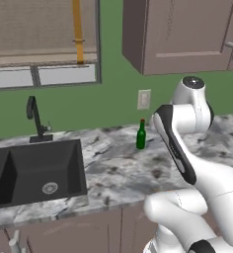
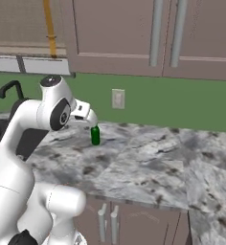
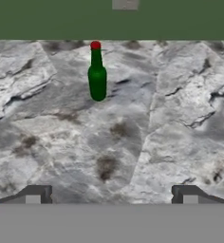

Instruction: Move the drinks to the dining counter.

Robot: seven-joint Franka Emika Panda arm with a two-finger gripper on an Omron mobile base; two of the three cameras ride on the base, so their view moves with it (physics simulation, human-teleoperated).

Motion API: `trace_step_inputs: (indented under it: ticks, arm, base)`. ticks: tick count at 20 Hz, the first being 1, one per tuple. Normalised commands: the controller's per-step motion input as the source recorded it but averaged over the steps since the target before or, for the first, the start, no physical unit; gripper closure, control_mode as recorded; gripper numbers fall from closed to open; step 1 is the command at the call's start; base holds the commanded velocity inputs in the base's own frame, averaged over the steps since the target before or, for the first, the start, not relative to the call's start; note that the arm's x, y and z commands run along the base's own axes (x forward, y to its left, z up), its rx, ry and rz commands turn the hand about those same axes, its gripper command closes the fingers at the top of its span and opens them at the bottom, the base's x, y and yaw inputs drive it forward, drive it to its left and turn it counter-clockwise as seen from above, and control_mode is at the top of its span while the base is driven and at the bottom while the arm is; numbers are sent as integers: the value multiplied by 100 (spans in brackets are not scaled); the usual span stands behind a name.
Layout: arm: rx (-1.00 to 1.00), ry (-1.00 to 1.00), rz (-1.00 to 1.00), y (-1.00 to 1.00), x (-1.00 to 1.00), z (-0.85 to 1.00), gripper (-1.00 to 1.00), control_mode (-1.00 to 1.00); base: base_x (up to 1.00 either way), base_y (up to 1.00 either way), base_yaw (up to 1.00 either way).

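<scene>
A slim dark-green glass bottle (image 1: 141,135) with a red cap stands upright on the marble counter (image 1: 118,168), near the green back wall. It also appears in the right base view as the bottle (image 2: 95,135), and in the hand view as the bottle (image 3: 97,72), upper left of centre. My gripper (image 3: 111,194) is open, its two dark fingertips wide apart with nothing between them. It hovers over the counter well short of the bottle. The dining counter is out of view.
A black sink (image 1: 34,170) with a black faucet (image 1: 35,118) is set into the counter to the left. A wall outlet (image 1: 144,99) sits behind the bottle. Taupe cupboards (image 2: 153,33) hang overhead. Bare marble stretches to the right (image 2: 182,158).
</scene>
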Motion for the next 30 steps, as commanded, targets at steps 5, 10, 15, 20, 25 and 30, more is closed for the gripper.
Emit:
trace_step_inputs:
  ticks: [5,10,15,20,25,30]
  arm:
    - [0,0,0,0,0,0,-100,100]
    - [0,0,0,0,0,0,-100,100]
    - [0,2,1,17,16,-22,-100,-100]
    - [1,2,3,10,31,-18,-100,-100]
    - [3,0,5,0,42,-19,-100,-100]
    - [2,0,5,0,40,-27,-100,-100]
  base:
    - [37,-4,0]
    - [45,1,0]
    - [14,3,0]
    - [0,0,0]
    - [0,0,0]
    - [0,0,0]
